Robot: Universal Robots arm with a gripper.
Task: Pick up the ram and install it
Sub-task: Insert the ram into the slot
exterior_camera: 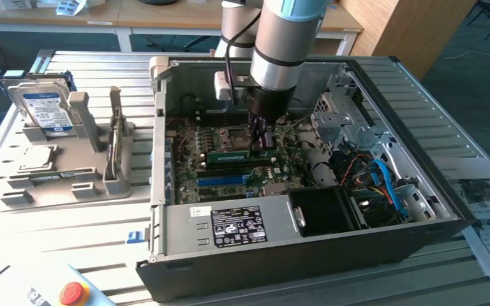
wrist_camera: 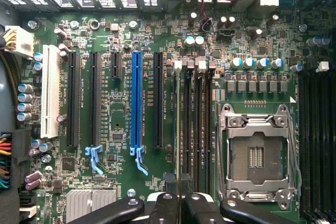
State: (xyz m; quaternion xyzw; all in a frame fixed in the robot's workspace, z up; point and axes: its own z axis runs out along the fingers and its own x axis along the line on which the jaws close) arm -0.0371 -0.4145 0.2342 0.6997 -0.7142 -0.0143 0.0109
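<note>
Grip status: the fingers (wrist_camera: pixel 164 206) of the gripper (wrist_camera: pixel 179 208) are pressed against the two flat faces of the ram (wrist_camera: pixel 178 129). In the wrist view the ram shows edge-on as a thin pale line running away from the fingertips. It stands on its long edge directly over the row of black memory slots (wrist_camera: pixel 197 129) on the motherboard (wrist_camera: pixel 121 56), just beside the open processor socket (wrist_camera: pixel 257 153). Whether its lower edge has already entered a slot cannot be determined. In the exterior view the arm is lowered into the open computer case (exterior_camera: pixel 313 258) on the table (exterior_camera: pixel 58 236), with the green stick at the tip of the fingers. By its form, the ram is judged light, thin and stiff along its length, but fragile. The board can crack under twisting, and the small chips and contact edge tolerate no scraping. The smooth faces offer little friction, so a pinch across the faces near mid-length, clear of the contact edge, is the appropriate hold. Any tilt off vertical is likely to jam the stick against the slot walls.
</note>
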